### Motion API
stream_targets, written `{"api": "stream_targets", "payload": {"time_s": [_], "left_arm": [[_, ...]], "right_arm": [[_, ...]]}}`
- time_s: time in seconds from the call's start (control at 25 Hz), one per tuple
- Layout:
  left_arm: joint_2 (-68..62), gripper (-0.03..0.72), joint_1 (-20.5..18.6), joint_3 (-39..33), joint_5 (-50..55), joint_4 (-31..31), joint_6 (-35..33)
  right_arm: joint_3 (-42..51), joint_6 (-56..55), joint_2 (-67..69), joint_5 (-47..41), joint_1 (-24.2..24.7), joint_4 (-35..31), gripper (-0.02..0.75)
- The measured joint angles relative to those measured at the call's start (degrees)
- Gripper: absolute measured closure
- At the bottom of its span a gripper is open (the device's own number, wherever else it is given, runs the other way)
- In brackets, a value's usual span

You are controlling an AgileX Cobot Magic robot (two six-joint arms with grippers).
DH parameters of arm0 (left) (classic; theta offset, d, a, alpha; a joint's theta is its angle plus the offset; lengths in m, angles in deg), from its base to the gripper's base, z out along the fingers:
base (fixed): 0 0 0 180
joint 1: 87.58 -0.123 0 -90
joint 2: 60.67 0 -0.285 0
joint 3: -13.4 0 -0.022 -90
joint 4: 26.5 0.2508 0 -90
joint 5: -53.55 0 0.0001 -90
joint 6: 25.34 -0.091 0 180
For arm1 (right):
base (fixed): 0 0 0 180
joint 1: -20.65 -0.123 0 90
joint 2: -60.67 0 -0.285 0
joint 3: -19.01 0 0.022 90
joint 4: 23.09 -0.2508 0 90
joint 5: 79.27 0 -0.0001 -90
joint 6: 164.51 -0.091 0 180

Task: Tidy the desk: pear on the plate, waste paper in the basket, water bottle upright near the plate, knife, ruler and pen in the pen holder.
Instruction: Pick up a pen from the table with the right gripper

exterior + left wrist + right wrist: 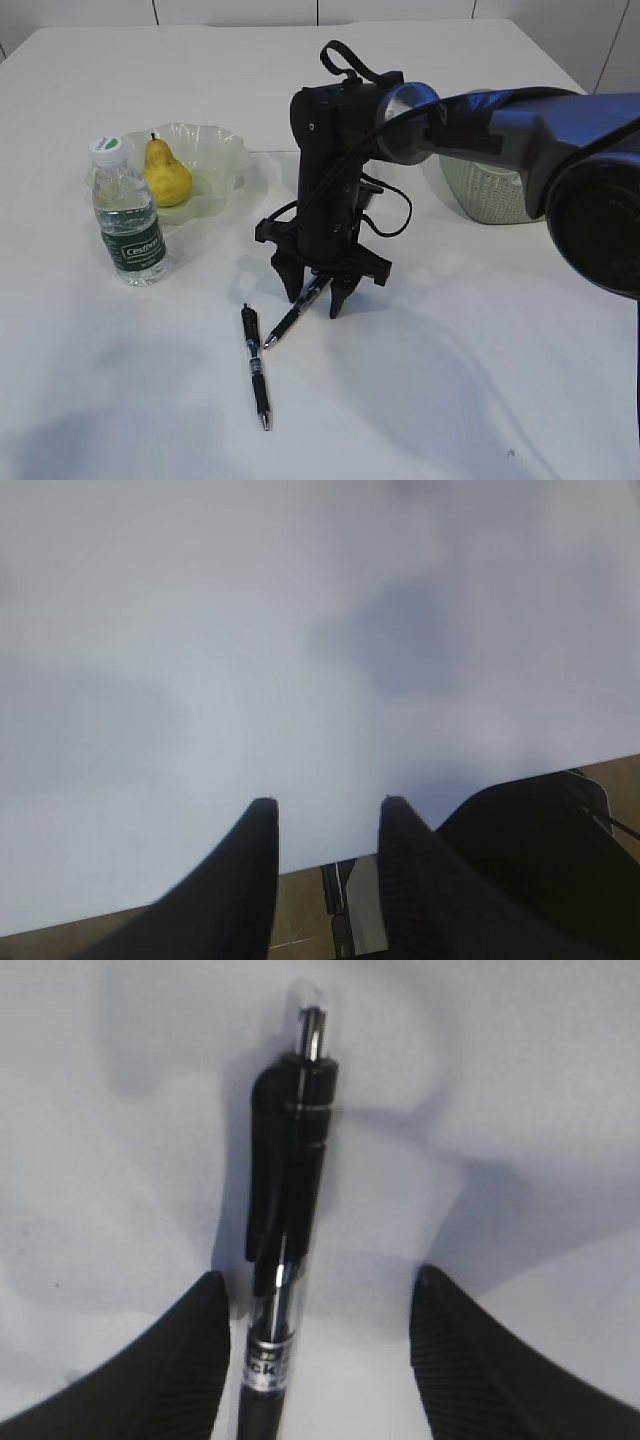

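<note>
Leftmost, the water bottle (126, 216) stands upright beside the plate (215, 150) holding the pear (166, 173); its green label seems to read "C'estbon". One pen (256, 365) lies free. The right gripper (316, 296) straddles a second pen (297, 312), jaws spread, nothing clasped; closing off-centre could roll it away. Its barrel print is partly readable. The left gripper (325, 875) hangs parted and empty.

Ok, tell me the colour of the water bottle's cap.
White. The water bottle stands upright left of the plate; its cap shows best in the exterior view.
</note>
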Motion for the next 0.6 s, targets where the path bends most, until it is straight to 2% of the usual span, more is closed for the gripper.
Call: {"api": "stream_targets", "payload": {"time_s": [0.28,0.36,0.44,0.6], "left_arm": [[0.00,0.449,0.00,0.00,0.00,0.00,0.00],[0.00,0.449,0.00,0.00,0.00,0.00,0.00],[0.00,0.449,0.00,0.00,0.00,0.00,0.00],[0.00,0.449,0.00,0.00,0.24,0.00,0.00]], "right_arm": [[0.00,-0.10,0.00,0.00,0.00,0.00,0.281],[0.00,-0.10,0.00,0.00,0.00,0.00,0.307],[0.00,-0.10,0.00,0.00,0.00,0.00,0.361],[0.00,-0.10,0.10,0.00,0.00,0.22,0.523]]}}
